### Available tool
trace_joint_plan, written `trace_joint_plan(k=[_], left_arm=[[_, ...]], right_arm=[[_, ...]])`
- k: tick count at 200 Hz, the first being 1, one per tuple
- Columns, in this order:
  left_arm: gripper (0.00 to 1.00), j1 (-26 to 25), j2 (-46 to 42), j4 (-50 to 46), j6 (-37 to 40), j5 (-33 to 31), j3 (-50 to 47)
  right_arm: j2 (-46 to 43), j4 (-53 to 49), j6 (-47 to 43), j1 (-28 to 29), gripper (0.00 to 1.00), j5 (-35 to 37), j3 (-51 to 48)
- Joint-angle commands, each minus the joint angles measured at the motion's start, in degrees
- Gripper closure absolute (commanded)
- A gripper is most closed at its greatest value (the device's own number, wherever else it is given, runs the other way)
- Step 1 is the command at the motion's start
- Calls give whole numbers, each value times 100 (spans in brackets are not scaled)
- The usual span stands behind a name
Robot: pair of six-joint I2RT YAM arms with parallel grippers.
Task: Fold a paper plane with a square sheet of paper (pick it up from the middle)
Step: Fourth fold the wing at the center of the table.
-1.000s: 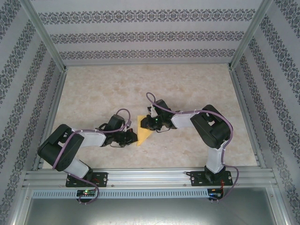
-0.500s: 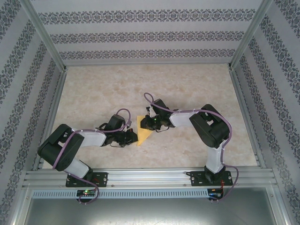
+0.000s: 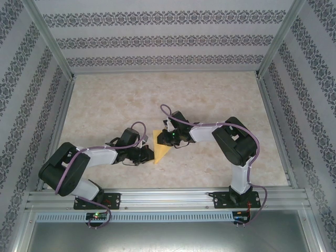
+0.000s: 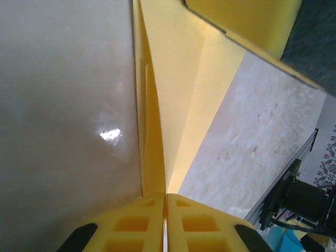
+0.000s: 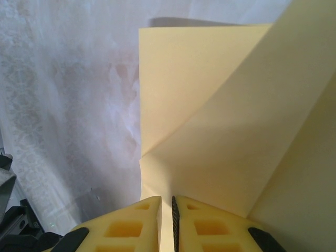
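- Left arm has sagged toward the near-left corner since a second ago; right arm crept slightly left.
- Top view: I see the part-folded sheet of paper on the table, mid-near, between left gripper and right gripper, both touching it.
- Left wrist: fingers pressed together, pinching the sheet's upright fold.
- Right wrist: fingers slightly apart at the sheet's edge; one flap lifted.

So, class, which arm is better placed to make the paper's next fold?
Probably right: the right gripper rests, slightly open, at a lifted flap of the paper; the left gripper clamps its creased edge, anchoring.
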Motion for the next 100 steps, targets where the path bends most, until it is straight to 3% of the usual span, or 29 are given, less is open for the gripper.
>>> trace_joint_plan(k=[1, 53, 100], left_arm=[[88, -83, 163, -195, 193, 180, 77], [99, -138, 310, 9, 256, 334, -17], [100, -151, 517, -220, 290, 326, -140]], right_arm=[[176, -481, -145, 73, 85, 336, -55], [198, -493, -136, 75, 85, 361, -54], [264, -552, -136, 82, 84, 388, -36]])
